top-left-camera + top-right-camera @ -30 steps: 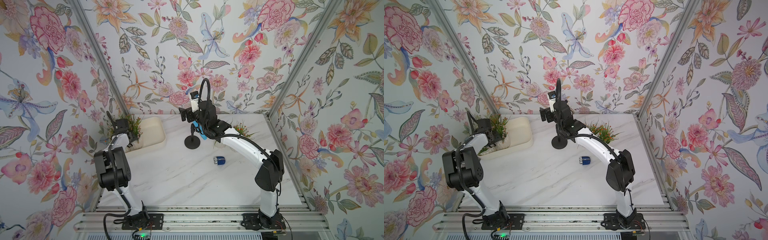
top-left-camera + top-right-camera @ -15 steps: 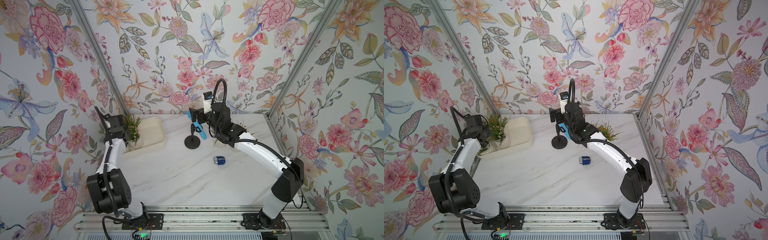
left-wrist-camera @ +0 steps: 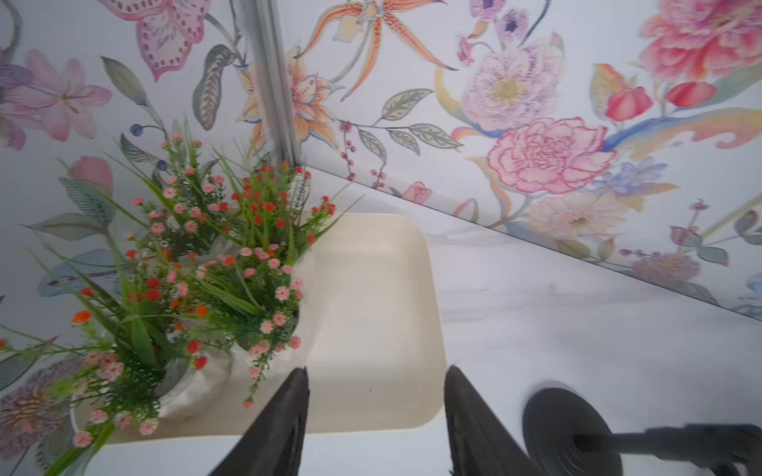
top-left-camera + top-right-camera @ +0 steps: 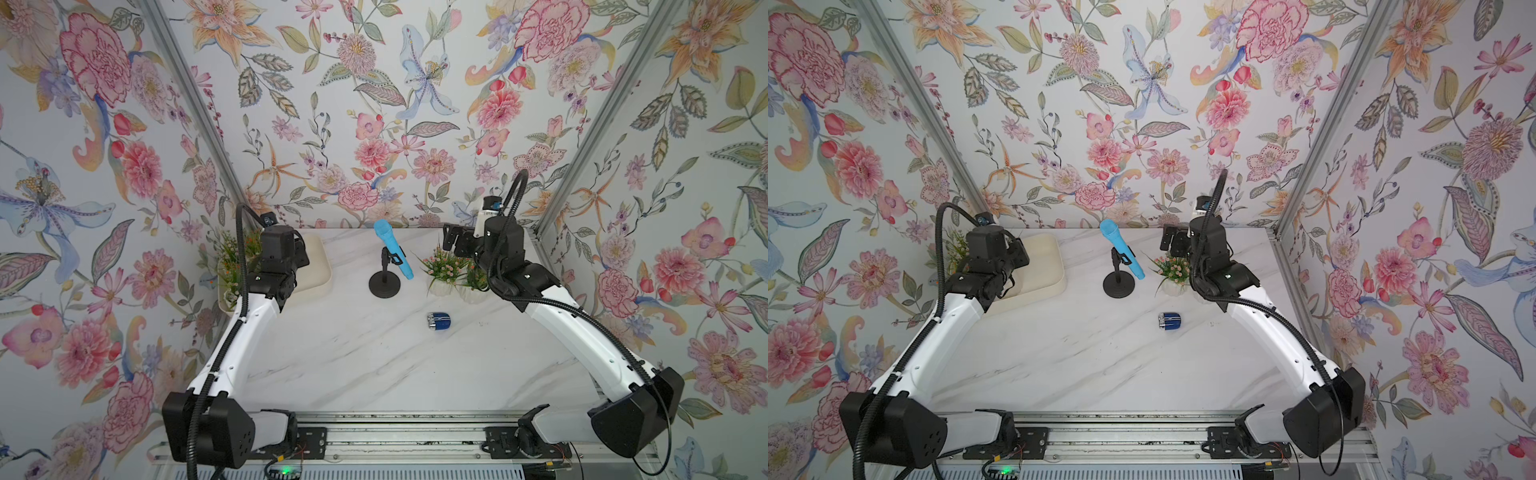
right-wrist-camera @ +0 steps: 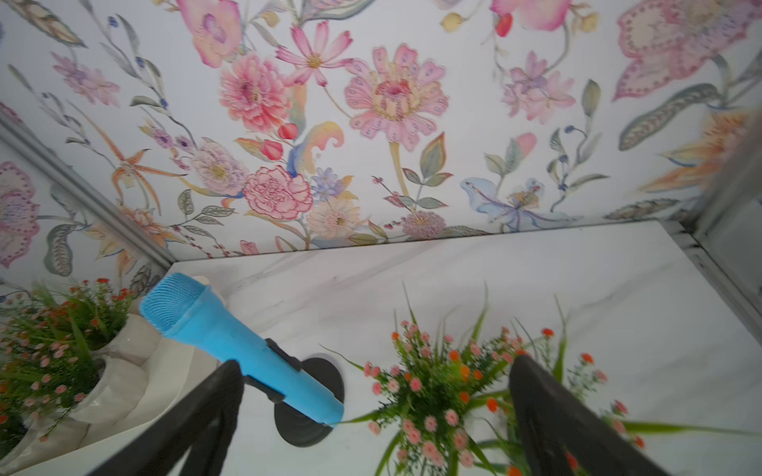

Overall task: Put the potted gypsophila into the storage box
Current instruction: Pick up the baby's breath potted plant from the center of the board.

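Marble table (image 4: 374, 365): storage box (image 3: 371, 296) with potted gypsophila (image 3: 231, 280) at one end

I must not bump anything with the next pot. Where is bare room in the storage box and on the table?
The storage box is bare in its half toward the microphone stand; potted gypsophila crowd its wall end. On the table the front, nearer than the blue cylinder, is free. Between stand and two loose pots it is tight.
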`<state>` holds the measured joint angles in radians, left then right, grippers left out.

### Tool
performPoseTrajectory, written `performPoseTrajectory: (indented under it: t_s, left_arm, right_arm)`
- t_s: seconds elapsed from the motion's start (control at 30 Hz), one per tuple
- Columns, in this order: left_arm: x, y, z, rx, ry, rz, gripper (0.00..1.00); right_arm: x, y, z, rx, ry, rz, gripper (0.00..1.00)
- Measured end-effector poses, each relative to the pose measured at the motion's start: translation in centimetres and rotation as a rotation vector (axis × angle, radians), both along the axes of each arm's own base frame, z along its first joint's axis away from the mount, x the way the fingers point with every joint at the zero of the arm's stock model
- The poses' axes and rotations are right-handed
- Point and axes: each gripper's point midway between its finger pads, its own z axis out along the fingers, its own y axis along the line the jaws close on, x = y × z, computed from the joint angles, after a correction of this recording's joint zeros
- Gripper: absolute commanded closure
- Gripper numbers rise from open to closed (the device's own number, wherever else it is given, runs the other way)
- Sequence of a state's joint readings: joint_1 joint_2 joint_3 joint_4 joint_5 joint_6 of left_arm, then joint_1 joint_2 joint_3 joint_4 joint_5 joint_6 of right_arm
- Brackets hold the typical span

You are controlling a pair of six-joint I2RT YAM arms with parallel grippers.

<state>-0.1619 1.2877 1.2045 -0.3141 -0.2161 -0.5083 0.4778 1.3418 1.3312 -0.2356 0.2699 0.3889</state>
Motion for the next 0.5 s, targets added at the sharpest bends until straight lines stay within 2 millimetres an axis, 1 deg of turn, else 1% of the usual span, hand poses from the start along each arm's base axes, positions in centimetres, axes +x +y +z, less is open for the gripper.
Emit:
performPoseTrajectory:
  t_s: [0.07,0.1,0.2,0.23,0.3,0.4,0.47,0.5]
  left_arm:
    - [-0.6,-2.8,0.5,-0.017,-0.026,-0.072,0.45]
    - [-0.9,-4.1,0.6,-0.026,-0.038,-0.108,0.44]
    - [-1.8,-9.2,0.6,-0.049,-0.068,-0.238,0.42]
    - [-2.2,-11.3,0.6,-0.054,-0.077,-0.290,0.40]
    - [-3.0,-14.8,0.8,-0.060,-0.098,-0.375,0.38]
    - [-3.8,-19.6,1.7,-0.080,-0.153,-0.487,0.35]
    - [-4.2,-22.6,2.0,-0.091,-0.186,-0.551,0.32]
    - [-4.2,-23.6,2.3,-0.097,-0.203,-0.571,0.32]
  right_arm:
    - [-0.9,-3.2,-1.4,0.025,0.054,-0.076,0.00]
    - [-1.4,-4.3,-2.0,0.034,0.079,-0.101,0.00]
    - [-3.2,-7.4,-4.1,0.063,0.157,-0.162,0.00]
    - [-3.6,-8.3,-4.8,0.076,0.185,-0.181,0.00]
    - [-4.4,-10.1,-6.4,0.104,0.244,-0.213,0.00]
    - [-5.4,-12.3,-10.0,0.158,0.360,-0.259,0.03]
    - [-6.3,-13.3,-12.9,0.192,0.445,-0.284,0.03]
    - [-6.8,-13.6,-14.1,0.204,0.481,-0.292,0.03]
